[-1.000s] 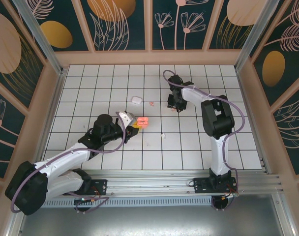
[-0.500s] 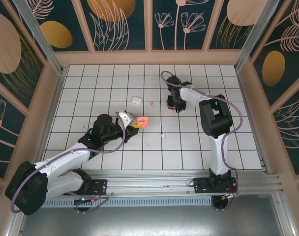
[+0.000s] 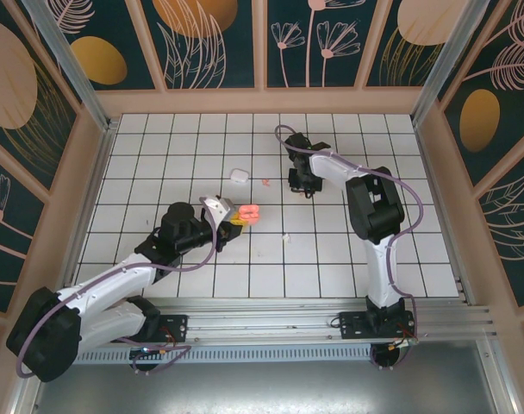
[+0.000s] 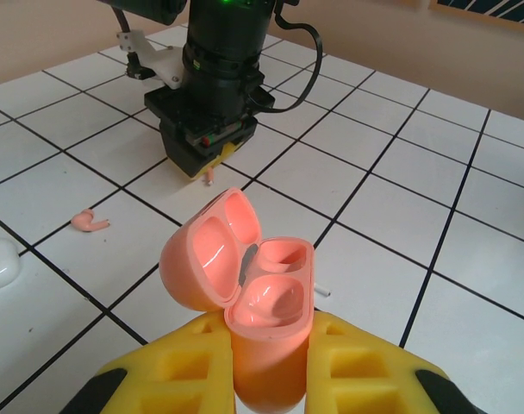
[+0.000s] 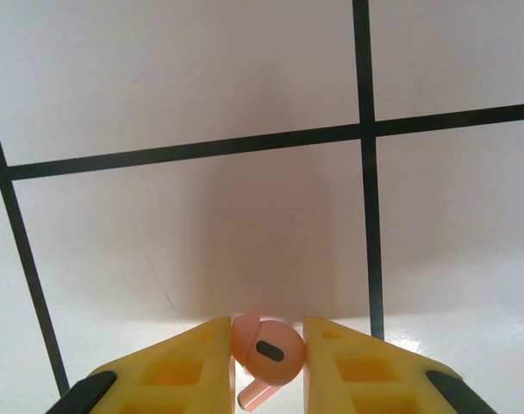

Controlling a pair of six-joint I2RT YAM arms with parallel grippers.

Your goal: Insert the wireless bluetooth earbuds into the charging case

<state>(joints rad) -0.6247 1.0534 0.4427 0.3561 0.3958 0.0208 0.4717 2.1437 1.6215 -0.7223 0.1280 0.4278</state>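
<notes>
Clamped in right gripper (image 5: 268, 343): salmon earbud (image 5: 275, 352), low over tile (image 5: 159, 69). Clamped in left gripper (image 4: 266, 366): open charging case (image 4: 245, 267), lid back. Carry earbud over empty cavity (image 4: 275, 304), align stem, lower slowly.

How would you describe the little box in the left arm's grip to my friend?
On the white tiled table, follow the left arm to its yellow claw near the middle. Clamped there is a small salmon-pink case, lid flipped open, both hollows empty. The other case, farther back, is white and lies loose on the tiles.
</notes>
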